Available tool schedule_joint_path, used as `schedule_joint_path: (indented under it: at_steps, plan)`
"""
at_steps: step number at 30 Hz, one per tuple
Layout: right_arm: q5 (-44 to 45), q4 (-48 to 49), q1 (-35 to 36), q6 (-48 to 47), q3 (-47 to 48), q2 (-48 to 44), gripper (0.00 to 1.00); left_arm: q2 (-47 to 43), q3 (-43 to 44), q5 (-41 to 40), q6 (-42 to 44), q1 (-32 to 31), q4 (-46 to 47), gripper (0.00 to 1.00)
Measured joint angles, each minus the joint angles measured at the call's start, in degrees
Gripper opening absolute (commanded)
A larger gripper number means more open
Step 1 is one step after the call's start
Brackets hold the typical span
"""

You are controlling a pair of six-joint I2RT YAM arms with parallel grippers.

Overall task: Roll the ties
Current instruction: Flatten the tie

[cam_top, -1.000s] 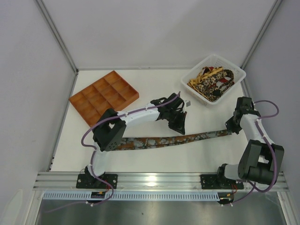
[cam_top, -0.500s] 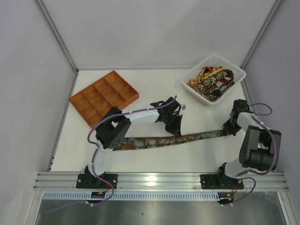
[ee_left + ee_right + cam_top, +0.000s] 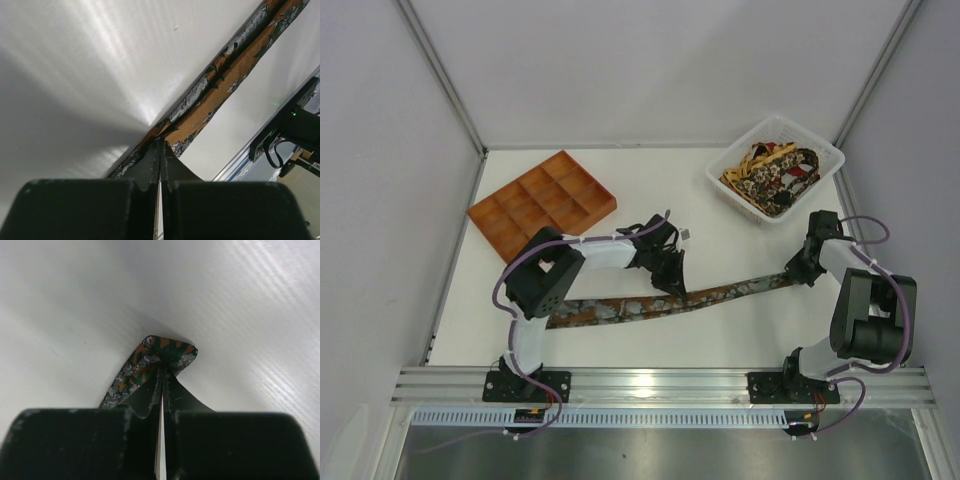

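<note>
Tie lies stretched flat on the table, pinched at 2 spots. L pincer is pressed together on it approx. mid-length. In the L wrist view the fabric bunches right at the tips, and the rest of the strip runs on ahead of them. R pincer is clamped tight on the tie's other end, which folds up into a small peak at its tips in the R wrist view.

Change vs a sec ago: both pincers have slid leftward w/ the tie in tow. The whole strip has shifted that way, and its free end now reaches under the L arm's elbow. R arm has tucked in closer to its base.

Meaning: prob. a drag-and-straighten step to get the tie where both arms can work it. No coil at either pincer, so rolling proper hasn't begun; early in the task.

More ties wait in the basket beyond the R pincer. Tray sits beyond the L pincer, apart from it.
</note>
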Motion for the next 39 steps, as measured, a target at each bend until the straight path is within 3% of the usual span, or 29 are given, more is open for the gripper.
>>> schedule_joint_path:
  at_steps: [10, 13, 14, 18, 21, 25, 28, 39]
  plan:
    - [-2.5, -0.9, 8.9, 0.1, 0.3, 0.0, 0.00, -6.1, -5.5, -4.5, 3.8, 4.0, -4.5, 0.01]
    - [-3.0, -3.4, 11.1, 0.0, 1.0, -0.2, 0.01, -7.4, -5.3, -7.0, 6.3, 4.0, -7.5, 0.13]
    - [-3.1, -4.3, 11.5, 0.1, 1.2, -0.5, 0.02, -7.6, -5.1, -7.6, 7.0, 4.0, -8.4, 0.22]
    - [-2.6, -9.1, 11.6, -0.1, 2.6, -3.5, 0.14, -7.8, -1.3, -8.2, 9.4, 4.1, -12.0, 0.32]
    - [-2.5, -10.8, 11.6, -0.2, 3.4, -6.9, 0.14, -7.0, 5.4, -6.6, 9.7, 4.2, -13.1, 0.27]
    - [-3.2, -10.6, 12.0, -0.3, 2.5, -8.7, 0.00, -1.7, 18.5, -2.0, 8.8, 3.9, -10.8, 0.07]
    - [-3.6, -10.4, 13.4, -0.3, -0.2, -9.0, 0.00, 5.2, 27.5, -0.2, 8.0, 3.3, -9.6, 0.03]
    - [-3.8, -6.6, 20.8, 3.6, -7.6, -13.2, 0.00, 19.1, 36.5, -3.3, 4.5, -3.3, -8.3, 0.03]
